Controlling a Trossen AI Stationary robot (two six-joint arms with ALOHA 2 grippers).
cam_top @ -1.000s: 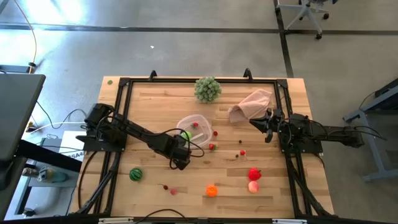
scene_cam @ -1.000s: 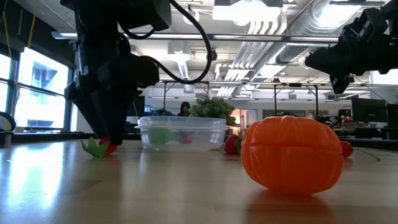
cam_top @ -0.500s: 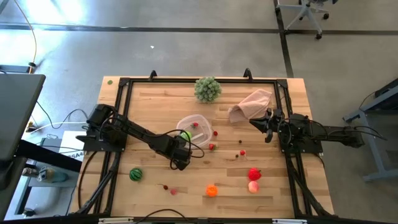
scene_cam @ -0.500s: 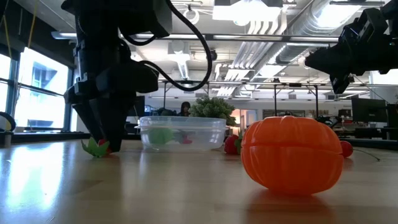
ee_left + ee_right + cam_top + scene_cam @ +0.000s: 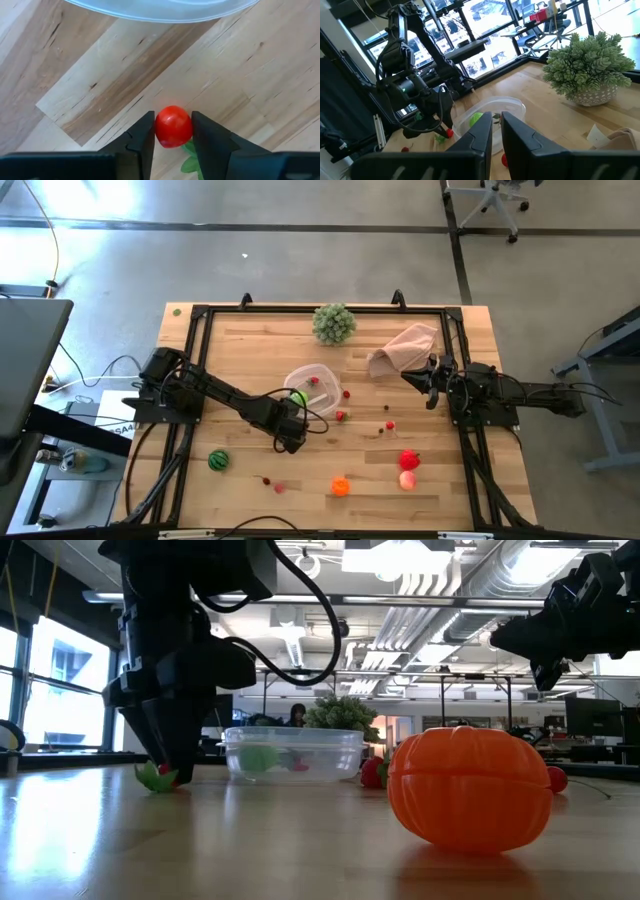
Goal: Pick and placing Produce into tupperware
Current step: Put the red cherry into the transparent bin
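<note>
Left gripper [image 5: 171, 131] at frame centre, down on table, fingers clamped on small red berry [image 5: 173, 126] beside tupperware [image 5: 312, 386]. Right gripper [image 5: 428, 385] right of centre, closed, empty.

The table [image 5: 250, 345] is pale wood with dark grain lines. The tub [image 5: 292, 751] is clear, shiny plastic. The berry [image 5: 173, 126] is smooth, glossy red. The pumpkin [image 5: 469, 789] looks like ribbed orange plastic. The cloth [image 5: 405, 348] is soft and crumpled.

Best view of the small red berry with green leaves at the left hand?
Left wrist: small red berry with green leaves sits clamped between the left hand fingers. Low view shows mainly its leaves; right wrist a distant speck; high view hides it.
</note>
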